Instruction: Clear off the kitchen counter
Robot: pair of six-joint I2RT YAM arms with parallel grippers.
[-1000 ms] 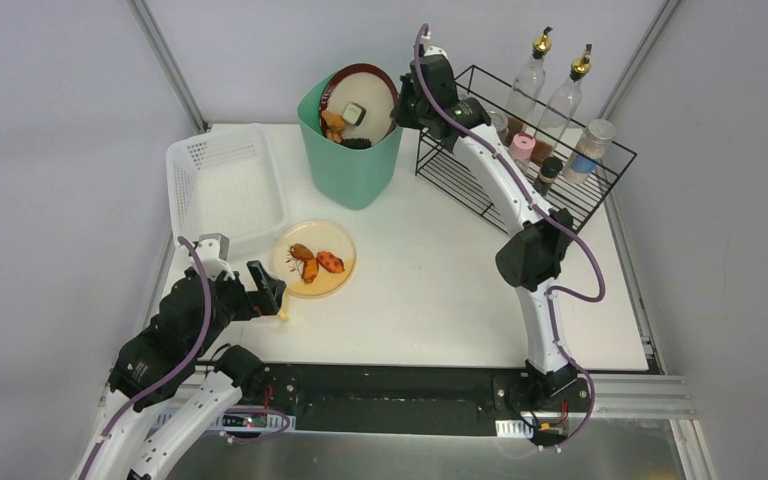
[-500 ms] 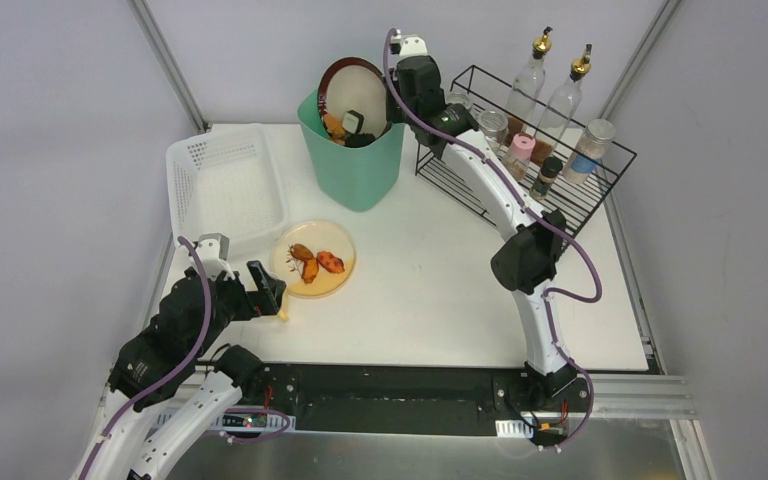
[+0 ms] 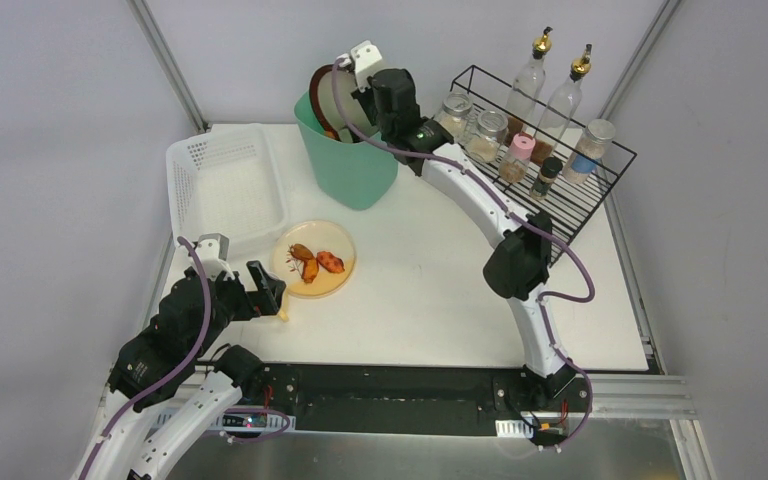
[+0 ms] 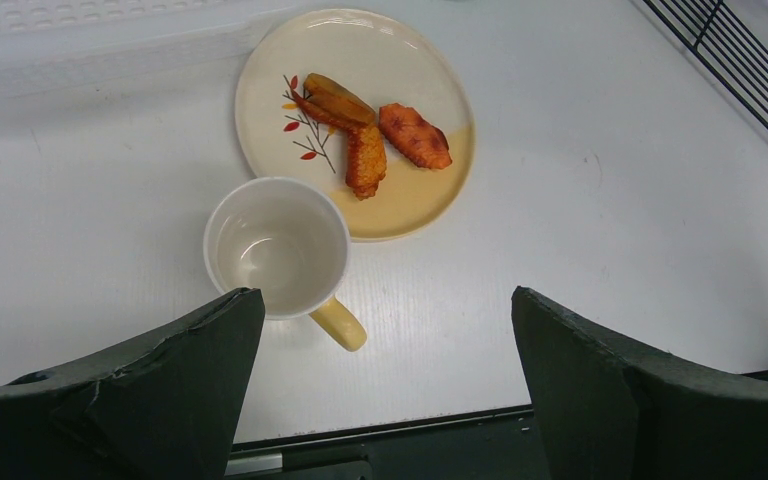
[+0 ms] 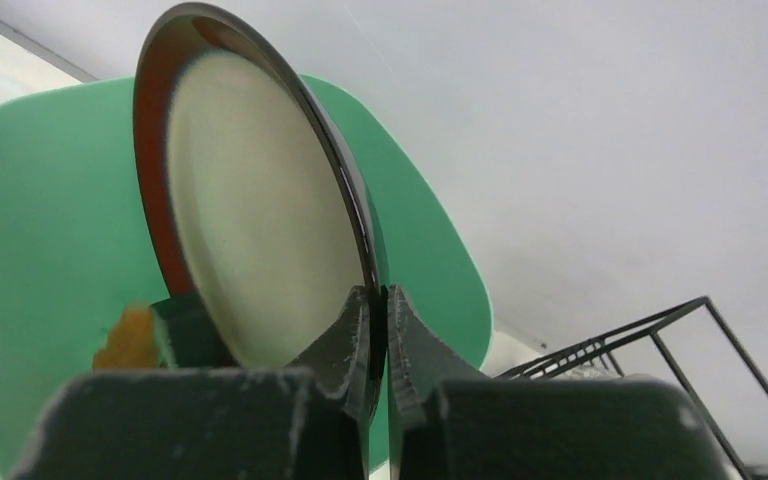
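My right gripper (image 3: 362,100) is shut on the rim of a dark-rimmed plate (image 5: 260,230) with a cream face. It holds the plate on edge over the mouth of the green bin (image 3: 350,165). An orange food scrap (image 5: 125,340) shows below the plate, inside the bin. My left gripper (image 4: 382,300) is open, well above the kitchen counter (image 3: 430,280) near its front left edge. A white mug (image 4: 275,245) with a yellow handle stands just ahead of its left finger, apart from it. Behind the mug sits a cream plate (image 4: 355,120) with three fried chicken pieces.
A white perforated basket (image 3: 225,185) stands at the back left of the counter. A black wire rack (image 3: 530,150) with several bottles and jars fills the back right. The counter's front edge runs below the left gripper.
The right gripper has swung left over the bin and turned the plate from facing up to standing on edge. Some of the food still shows from above. The left arm is still.
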